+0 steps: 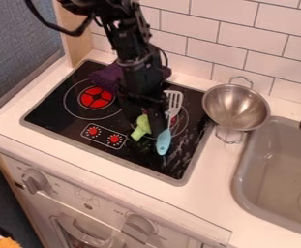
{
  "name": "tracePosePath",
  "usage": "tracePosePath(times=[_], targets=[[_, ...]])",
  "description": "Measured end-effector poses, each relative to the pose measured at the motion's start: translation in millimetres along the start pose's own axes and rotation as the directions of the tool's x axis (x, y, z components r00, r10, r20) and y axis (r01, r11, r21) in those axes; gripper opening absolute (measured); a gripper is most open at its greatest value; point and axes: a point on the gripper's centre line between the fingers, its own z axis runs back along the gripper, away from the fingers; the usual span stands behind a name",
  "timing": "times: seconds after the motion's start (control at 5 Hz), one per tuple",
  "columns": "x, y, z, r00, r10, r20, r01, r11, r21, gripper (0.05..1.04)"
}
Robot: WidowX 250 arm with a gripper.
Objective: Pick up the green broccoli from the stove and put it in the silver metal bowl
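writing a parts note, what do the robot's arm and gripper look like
One black, jointed arm with blocky, segmented links. A thick black cable loops out near its upper end, and a thinner dark cable bows beside the lower links. The pincer is black too.

The cloth point(106, 76) lies at the back of the stove point(49, 116), the spatula point(163, 142) over its right half; rightward come the bowl point(235, 109) and sink point(269, 172).
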Motion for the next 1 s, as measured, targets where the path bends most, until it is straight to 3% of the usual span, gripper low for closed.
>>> tracePosePath(times=[0.2,0.4,0.8,1.0], targets=[[-3.5,0.7,-4.8,1.000,0.002,-0.018,-0.001,0.999,0.037,0.671],[-4.7,2.3,-6.2,1.000,0.013,-0.014,-0.012,0.999,0.051,0.618],[-8.2,4.3,-4.6,1.000,0.023,-0.021,-0.022,0.997,0.069,0.618],[-12.6,11.7,9.1,0.998,0.056,0.001,-0.056,0.994,0.092,0.618]])
